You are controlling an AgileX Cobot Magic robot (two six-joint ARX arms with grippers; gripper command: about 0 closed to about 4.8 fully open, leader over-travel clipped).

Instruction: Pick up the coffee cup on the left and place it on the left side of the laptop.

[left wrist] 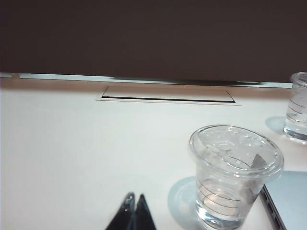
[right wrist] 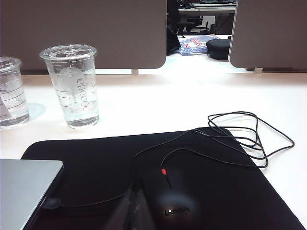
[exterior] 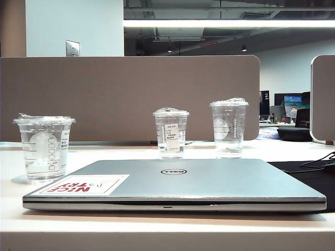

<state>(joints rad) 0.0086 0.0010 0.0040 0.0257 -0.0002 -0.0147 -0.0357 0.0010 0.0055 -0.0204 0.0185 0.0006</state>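
The coffee cup (exterior: 44, 149) is a squat clear cup with a flat crinkled lid, standing on the white table left of the laptop (exterior: 172, 183), a little behind its front corner. The silver Dell laptop lies closed, with a "NICE TRY" sticker on its lid. In the left wrist view my left gripper (left wrist: 135, 196) is nearly shut above bare table, with the coffee cup (left wrist: 232, 177) a short way off to one side, next to the laptop's corner (left wrist: 290, 201). My right gripper (right wrist: 135, 194) is shut and empty over a black mouse pad. Neither gripper appears in the exterior view.
A narrower dome-lidded cup (exterior: 170, 133) and a taller clear cup (exterior: 229, 128) stand behind the laptop. Right of the laptop lie a black mouse pad (right wrist: 230, 191), a Lenovo mouse (right wrist: 172, 201) and its looped cable (right wrist: 249, 139). A grey partition (exterior: 131, 94) closes the table's back edge.
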